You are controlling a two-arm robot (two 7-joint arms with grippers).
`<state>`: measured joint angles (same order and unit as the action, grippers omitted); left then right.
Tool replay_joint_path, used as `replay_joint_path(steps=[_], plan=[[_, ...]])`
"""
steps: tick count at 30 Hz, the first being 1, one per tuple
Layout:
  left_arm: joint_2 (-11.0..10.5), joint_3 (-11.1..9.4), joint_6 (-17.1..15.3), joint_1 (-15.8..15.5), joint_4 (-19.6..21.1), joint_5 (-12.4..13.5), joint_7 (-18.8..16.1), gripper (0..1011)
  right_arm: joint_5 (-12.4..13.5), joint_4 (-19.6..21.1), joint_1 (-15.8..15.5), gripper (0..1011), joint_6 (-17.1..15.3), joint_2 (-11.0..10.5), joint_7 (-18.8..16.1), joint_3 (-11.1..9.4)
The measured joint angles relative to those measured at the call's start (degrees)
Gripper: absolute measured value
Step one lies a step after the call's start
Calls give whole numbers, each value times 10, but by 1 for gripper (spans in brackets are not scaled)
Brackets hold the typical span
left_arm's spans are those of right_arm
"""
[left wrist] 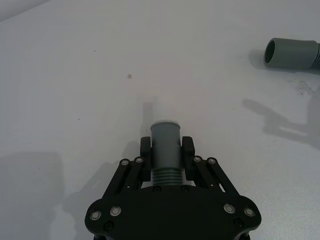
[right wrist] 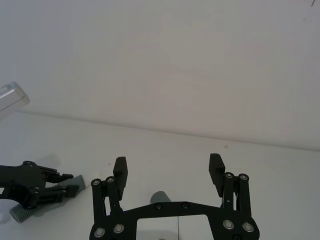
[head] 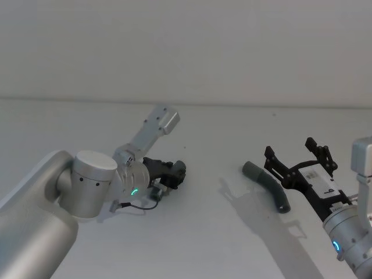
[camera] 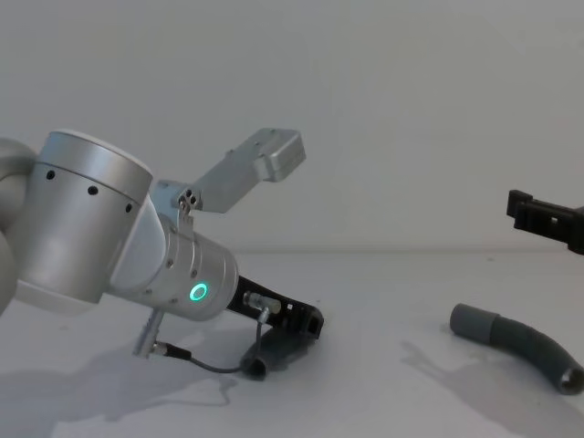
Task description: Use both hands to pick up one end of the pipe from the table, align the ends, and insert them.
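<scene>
Left gripper [left wrist: 166, 146] clamped on collar piece [left wrist: 165, 131] at its ribbed neck, grey tip pointing forward, low over table [head: 203, 232]; arm reaches in flat from the left. Right gripper [head: 289, 150] wide open, empty, raised beside sleeve piece [head: 268, 185] lying on table.

Over the one table [head: 221, 244], two grippers are showing, the left gripper [left wrist: 166, 152] and right gripper [right wrist: 168, 167], along with two pipe pieces, the gripped pipe piece [left wrist: 165, 132] and the loose pipe piece [head: 268, 184].
</scene>
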<state>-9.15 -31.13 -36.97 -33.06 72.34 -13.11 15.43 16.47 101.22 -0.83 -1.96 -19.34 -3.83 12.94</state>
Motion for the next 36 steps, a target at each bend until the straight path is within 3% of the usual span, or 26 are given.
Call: replay_joint_path(steps=[6,15,24,36], plan=[[0,0,0,0,0,0,0,347,-1,0,2,1001,-7,-4,-4,0],[0,0,0,0,0,0,0,347,-7,-1,16,1001,-52,-30,-29,1],[0,0,0,0,0,0,0,347,-7,-14,43,1001,-121,-72,-84,6],[0,0,0,0,0,0,0,347,3,-35,79,1001,-165,-110,-152,17]])
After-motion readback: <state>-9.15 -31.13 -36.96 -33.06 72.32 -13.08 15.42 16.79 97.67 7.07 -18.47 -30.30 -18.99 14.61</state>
